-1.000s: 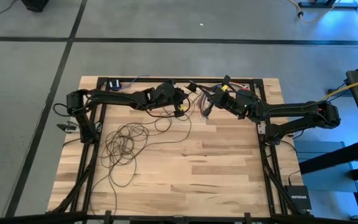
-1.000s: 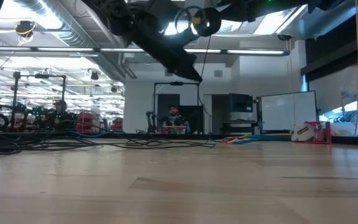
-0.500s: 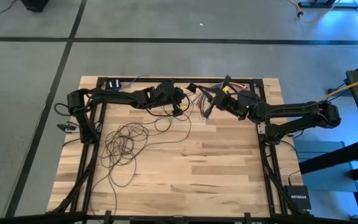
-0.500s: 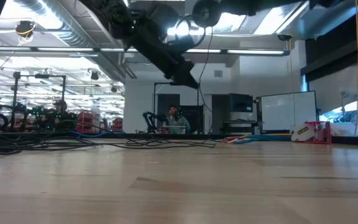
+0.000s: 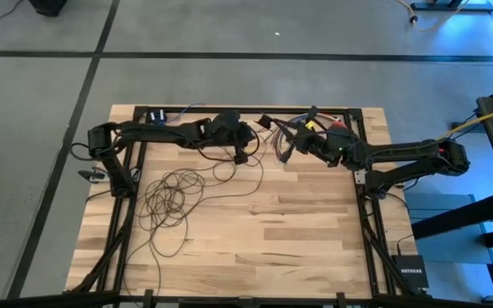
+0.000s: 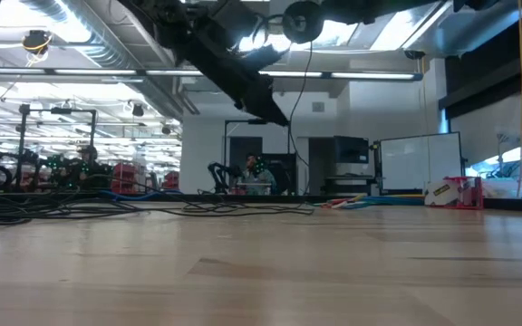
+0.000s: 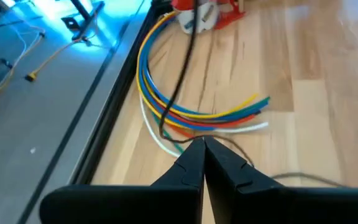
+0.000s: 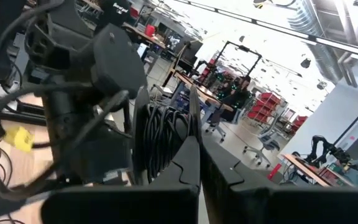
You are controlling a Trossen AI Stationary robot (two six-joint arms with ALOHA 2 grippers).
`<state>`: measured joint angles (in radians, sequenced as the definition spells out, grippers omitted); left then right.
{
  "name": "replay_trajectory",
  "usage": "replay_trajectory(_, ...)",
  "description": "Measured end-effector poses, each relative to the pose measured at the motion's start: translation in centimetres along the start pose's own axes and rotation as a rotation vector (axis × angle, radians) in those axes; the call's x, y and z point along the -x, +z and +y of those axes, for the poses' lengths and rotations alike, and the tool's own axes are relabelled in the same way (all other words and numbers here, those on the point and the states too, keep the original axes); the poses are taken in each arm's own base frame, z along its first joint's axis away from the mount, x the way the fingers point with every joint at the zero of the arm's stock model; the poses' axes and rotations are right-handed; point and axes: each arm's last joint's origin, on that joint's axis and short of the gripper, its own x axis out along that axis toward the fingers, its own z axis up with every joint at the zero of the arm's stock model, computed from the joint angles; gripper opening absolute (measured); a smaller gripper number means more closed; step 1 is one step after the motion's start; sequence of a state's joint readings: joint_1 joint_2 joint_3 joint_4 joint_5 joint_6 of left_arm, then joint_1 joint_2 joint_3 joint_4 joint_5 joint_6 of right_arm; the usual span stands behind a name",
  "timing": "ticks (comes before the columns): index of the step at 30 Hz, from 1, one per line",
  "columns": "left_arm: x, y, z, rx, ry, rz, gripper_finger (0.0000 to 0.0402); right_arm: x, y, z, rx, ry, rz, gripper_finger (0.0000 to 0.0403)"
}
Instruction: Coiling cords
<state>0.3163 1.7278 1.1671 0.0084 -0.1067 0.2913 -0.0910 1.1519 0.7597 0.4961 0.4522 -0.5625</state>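
Grey concrete floor with dark seams surrounds a light butcher-block wooden table [image 5: 255, 222] framed by a black metal rig. Beyond the far edge, the low view shows a workshop with ceiling ducts, shelving, a whiteboard and a seated person [image 6: 255, 172] at a desk.

Near the table's far edge lies a short bundle of multicoloured wires [image 7: 191, 112], blue, yellow, red, green and white, curved in an arc. It sits between the two arms in the high view. A red-and-white object [image 7: 204, 14] stands at the far end of that bundle. A thick yellow cable [image 5: 486, 115] runs off the table's right side, and a small black network box [image 5: 411, 272] rests on the table at the right near corner.

The left gripper [image 5: 240, 156] hangs above the far-centre of the table with its fingers pressed together and nothing visibly clamped between them. In the left wrist view its tips point at the multicoloured bundle.

The right gripper [image 5: 288, 147] hangs just beside it, on the other side of the bundle, fingers also together. Whether it pinches anything cannot be told.

The long thin dark brown-black cord [image 5: 171, 198] lies in loose overlapping loops on the table's left half. One strand runs from the loops toward the left gripper; contact there cannot be told. The main tangle lies well apart from the right gripper.
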Motion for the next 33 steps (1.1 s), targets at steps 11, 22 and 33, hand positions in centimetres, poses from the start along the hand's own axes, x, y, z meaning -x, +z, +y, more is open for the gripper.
replay_trajectory(11,-1.2,-1.3,1.5,0.074,-0.062,0.011,0.0065,0.0,0.0,0.0,0.004,0.001,0.002,0.0002)
replay_trajectory(22,-1.6,-0.8,2.0,0.029,-0.023,-0.068,0.0162,0.0,-0.1,0.0,0.007,0.003,0.005,0.0003)
replay_trajectory(33,-3.1,-1.2,1.5,0.021,-0.046,-0.112,0.0100,0.0,-0.1,0.1,0.022,0.004,0.008,0.0003)
